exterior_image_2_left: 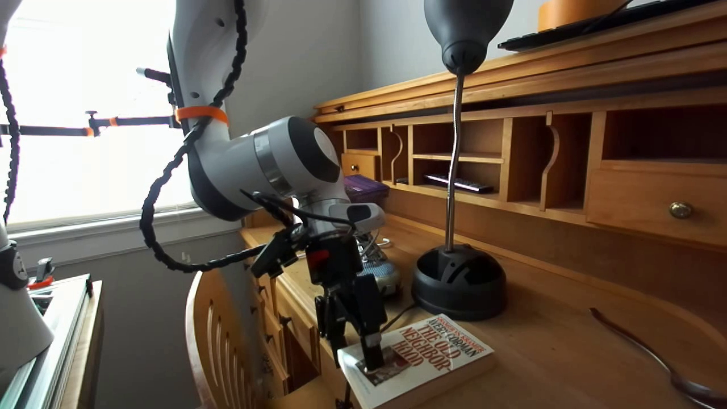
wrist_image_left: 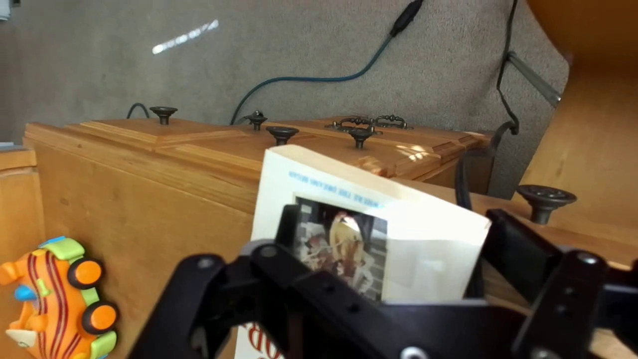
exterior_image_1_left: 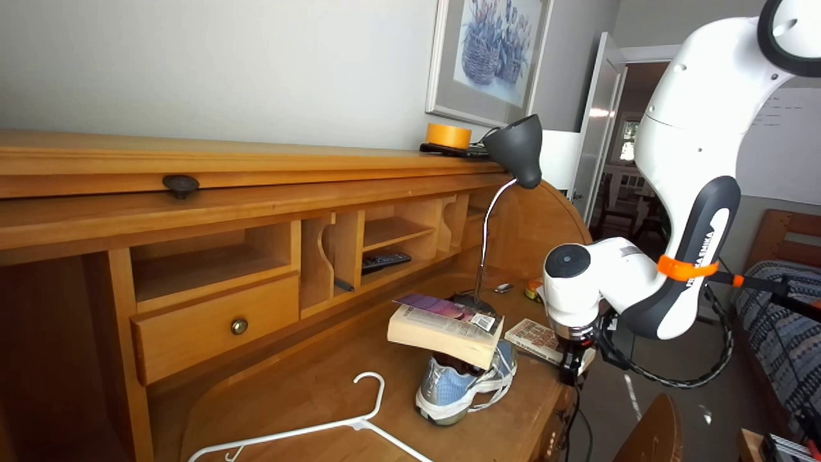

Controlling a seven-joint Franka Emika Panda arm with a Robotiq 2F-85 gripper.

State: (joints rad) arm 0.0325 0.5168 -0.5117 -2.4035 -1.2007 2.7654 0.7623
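Note:
A white paperback book with red title letters (exterior_image_2_left: 440, 355) lies face up near the desk's front edge. It also shows in an exterior view (exterior_image_1_left: 535, 338) and in the wrist view (wrist_image_left: 433, 271). My gripper (exterior_image_2_left: 356, 358) points down at the book's near end, with its jaws apart. In the wrist view, the gripper (wrist_image_left: 391, 224) has one finger over the cover picture and the other beside the book's corner. Whether the finger touches the cover I cannot tell. The gripper is partly hidden in an exterior view (exterior_image_1_left: 568, 372). Nothing is held between the fingers.
A black desk lamp (exterior_image_2_left: 460, 284) stands close behind the book. A blue-grey shoe (exterior_image_1_left: 446, 388) carries a thick book (exterior_image_1_left: 446, 330). A white hanger (exterior_image_1_left: 359, 422), a spoon (exterior_image_2_left: 636, 352) and an orange toy car (wrist_image_left: 55, 304) lie on the desk. A wooden chair (exterior_image_2_left: 218, 341) stands in front.

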